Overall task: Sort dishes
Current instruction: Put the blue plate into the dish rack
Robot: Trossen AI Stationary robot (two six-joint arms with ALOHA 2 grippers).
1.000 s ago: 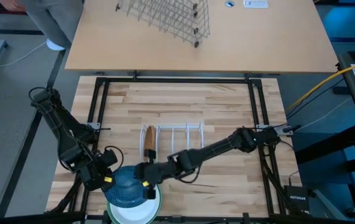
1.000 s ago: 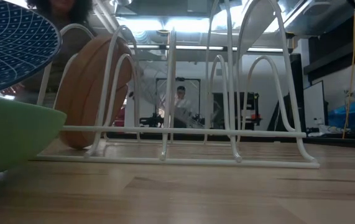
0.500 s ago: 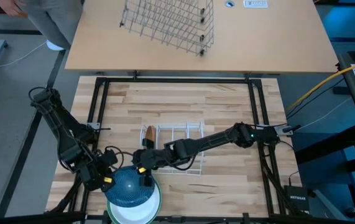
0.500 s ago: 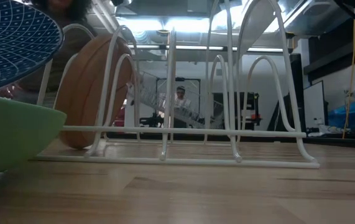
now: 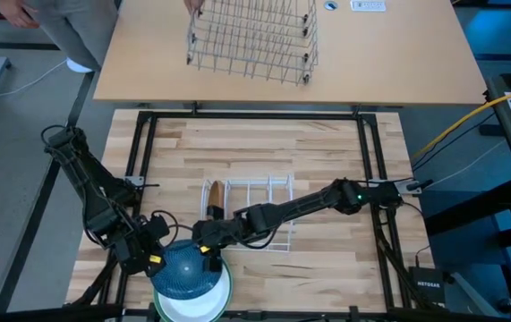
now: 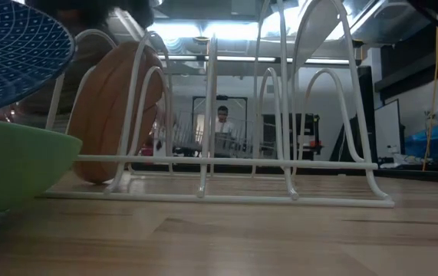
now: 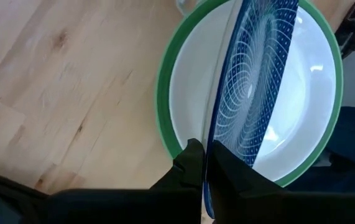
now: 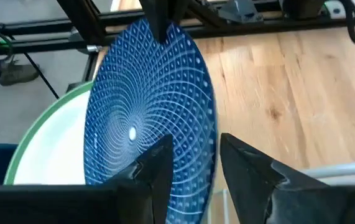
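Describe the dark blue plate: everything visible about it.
The dark blue plate is round with a fine white lattice spiralling to its centre, and looks glazed. It is lifted and tilted above the white plate, which is nested in the green plate at the table's near edge. The left claw is shut on its rim. The right claw straddles the opposite rim, fingers not visibly clamped.

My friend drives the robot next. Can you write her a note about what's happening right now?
Left pincer: shut on the dark blue plate, holding it tilted above the white plate and green plate stacked at the table's near edge.
Right pincer: open, straddling the blue plate's opposite rim.
Done: tan-brown plate stands in the white wire rack.
Left: rack the blue, white and green plates.
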